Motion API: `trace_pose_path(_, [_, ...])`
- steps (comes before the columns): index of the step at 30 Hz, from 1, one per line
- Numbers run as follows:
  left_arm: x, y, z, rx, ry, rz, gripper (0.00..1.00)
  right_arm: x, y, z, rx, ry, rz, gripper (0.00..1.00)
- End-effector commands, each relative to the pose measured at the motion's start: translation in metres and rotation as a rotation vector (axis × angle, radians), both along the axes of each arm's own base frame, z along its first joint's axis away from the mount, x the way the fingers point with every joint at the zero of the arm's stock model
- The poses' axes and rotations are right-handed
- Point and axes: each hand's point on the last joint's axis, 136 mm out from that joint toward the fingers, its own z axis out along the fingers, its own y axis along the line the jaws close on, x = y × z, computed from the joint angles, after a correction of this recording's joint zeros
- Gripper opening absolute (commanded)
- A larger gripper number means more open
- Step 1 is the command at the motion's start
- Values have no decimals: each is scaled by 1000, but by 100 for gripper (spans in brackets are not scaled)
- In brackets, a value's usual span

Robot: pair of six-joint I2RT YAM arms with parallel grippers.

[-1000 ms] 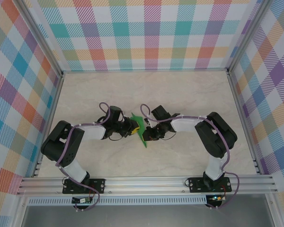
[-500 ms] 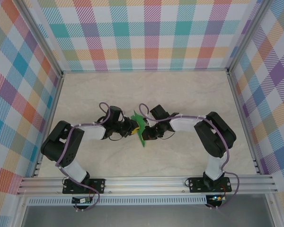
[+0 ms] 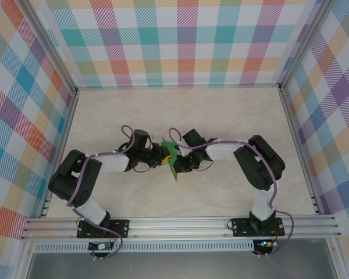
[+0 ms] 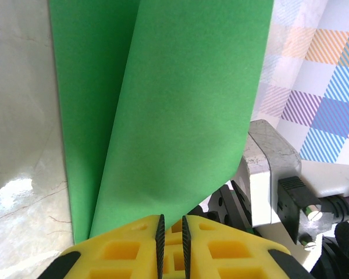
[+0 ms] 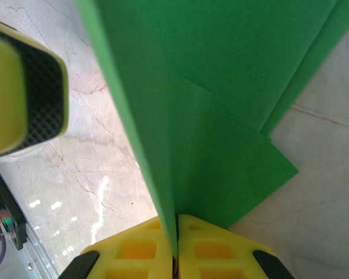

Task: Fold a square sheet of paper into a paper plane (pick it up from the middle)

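The square sheet of paper is folded into a bright-green angular shape and stands on edge between the two grippers, mid-table. My right gripper is shut on it, and one layer of the paper runs edge-on straight into its closed pads. In the left wrist view the paper fans out in two flaps over the left gripper. Those jaws stand a narrow gap apart with the paper's lower edge at their tips; I cannot tell whether they pinch it. From above, the left gripper and right gripper face each other across the paper.
Marble tabletop lies open behind and in front of the arms, enclosed by plaid walls. An aluminium rail runs along the near edge. The right arm's wrist housing sits close behind the paper.
The right gripper's jaws have closed onto the paper, and its arm has shifted slightly left. The left gripper and the paper have stayed put.
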Motion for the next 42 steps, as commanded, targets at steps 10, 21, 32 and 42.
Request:
trace_pose_path(10, [7, -9, -3, -6, -9, -21, 18, -3, 5, -1, 2, 15, 35, 12])
trace_pose_path(21, [12, -12, 2, -16, -26, -25, 17, -11, -14, 6, -95, -36, 223, 7])
trace_pose_path(32, [13, -15, 12, -46, -61, -30, 17, -6, -27, 9, -171, -123, 365, 7])
trace_pose_path(42, [17, -17, 15, -55, -66, -34, 16, -2, -36, 15, -195, -185, 414, 8])
